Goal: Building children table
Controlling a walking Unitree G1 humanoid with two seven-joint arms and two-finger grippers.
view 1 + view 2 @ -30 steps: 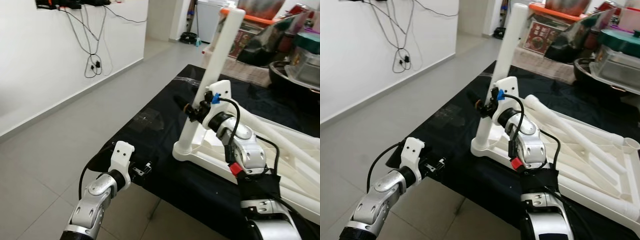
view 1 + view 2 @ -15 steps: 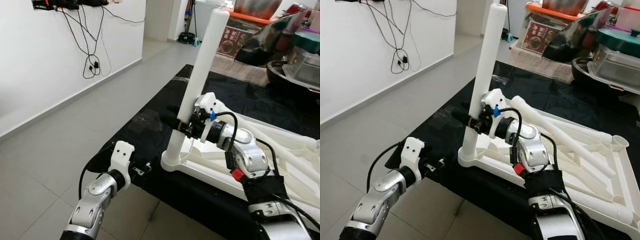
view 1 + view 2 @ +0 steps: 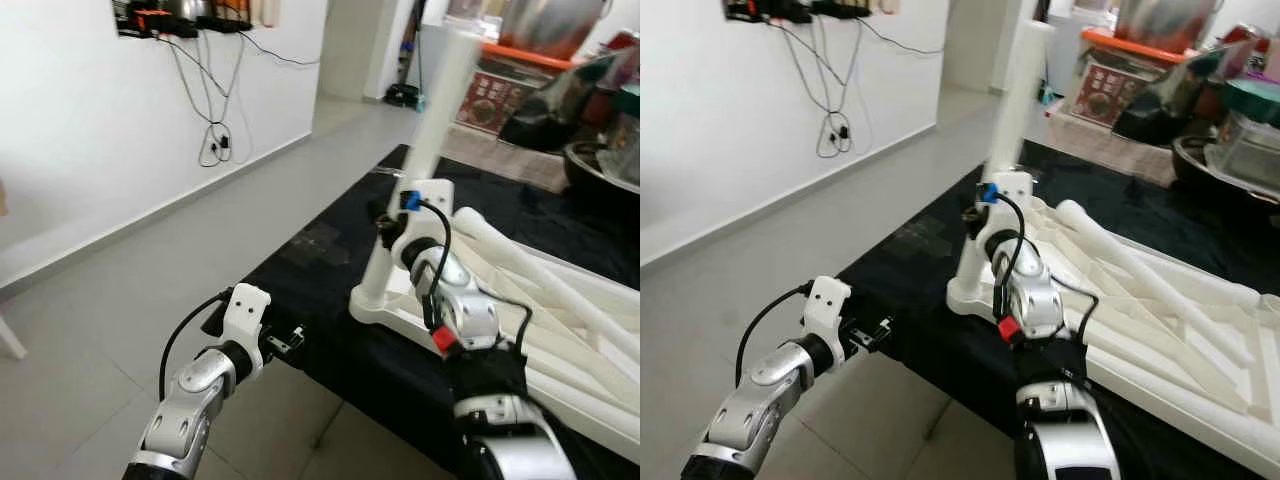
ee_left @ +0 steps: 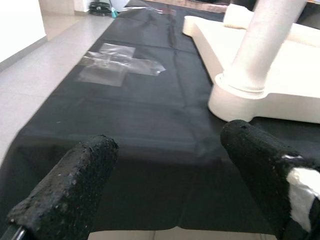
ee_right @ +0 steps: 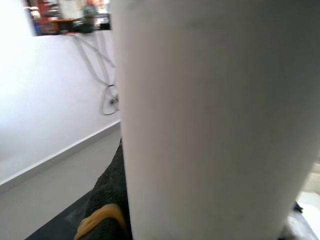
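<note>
Black cloth (image 3: 330,300) covers a low surface; its near left corner hangs just past the left gripper. White tabletop (image 3: 1200,340), underside up, lies flat on the cloth and runs toward the cloth's right edge. Loose white legs (image 3: 1140,255) lie across the tabletop's ribbed underside.

One leg (image 3: 1012,110) stands upright in the socket at the tabletop's near left corner, leaning slightly. Its base collar (image 4: 242,87) sits on the corner of the tabletop, well in from the cloth's left edge.

Right gripper (image 3: 385,225): at the lower part of the standing leg, above the collar. Black fingers lie against the leg; in the right wrist view the leg (image 5: 215,120) looms very close, with a black finger (image 5: 107,200) pressed along its side. Pinching the leg, as far as can be read; head views are a little blurred here.

Left gripper (image 4: 170,170): low at the cloth's near left corner, fingers spread wide, nothing between them. It points across the cloth toward the leg's base, well apart from it. Left fingers (image 4: 75,185) hover over the cloth's near edge.

A patch of clear tape (image 4: 117,62) is stuck on the cloth, left of the tabletop corner.

Beyond: grey tile floor (image 3: 150,260), white wall with hanging cables (image 3: 215,140).
</note>
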